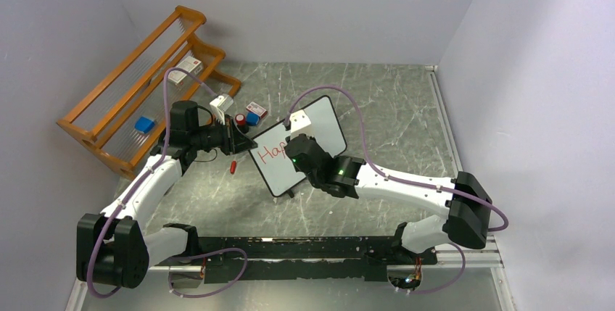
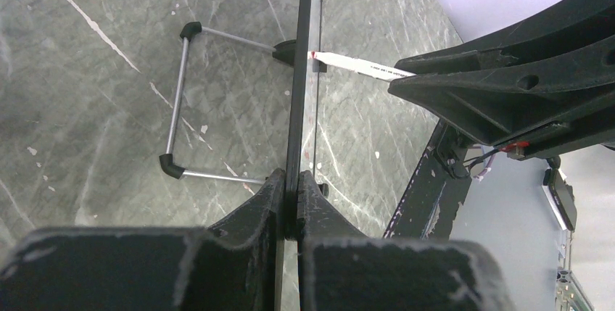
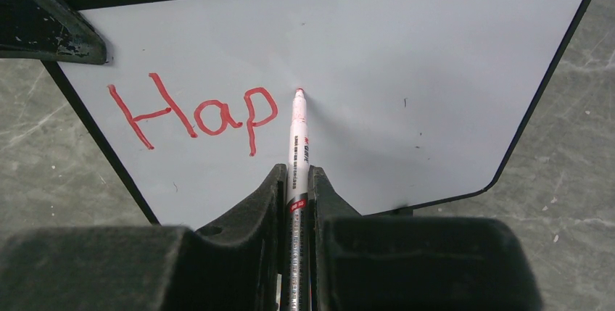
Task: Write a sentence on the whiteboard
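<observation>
The whiteboard (image 1: 326,126) stands tilted near the middle of the counter (image 1: 406,122), its face turned towards the right arm and its wire stand (image 2: 178,101) resting on the stone behind it. Of the sentence (image 3: 192,112) only the red letters "Hap" are on the board, at the left of the face and climbing slightly; everything to their right is bare white. The marker (image 3: 297,144) points at the board just right of the "p", and in both wrist views its red tip appears to touch the surface. The right tool (image 3: 296,180) is clenched on the marker's barrel, with the pen running straight out between the fingers. The left tool (image 2: 296,188) is clenched on the whiteboard's black-framed edge, which shows edge-on between its fingers, so it steadies the board against the pen's push. The step in hand looks to be the start of the second "p", early in the writing. The next move likely calls for light, even pressure, strokes matching the size and slant of the letters already there, and a firm hold from the left arm. Farther out, a small red piece (image 1: 233,167), possibly the marker's cap, lies on the counter beside the board, and a wooden rack (image 1: 138,86) stands at the far left.
</observation>
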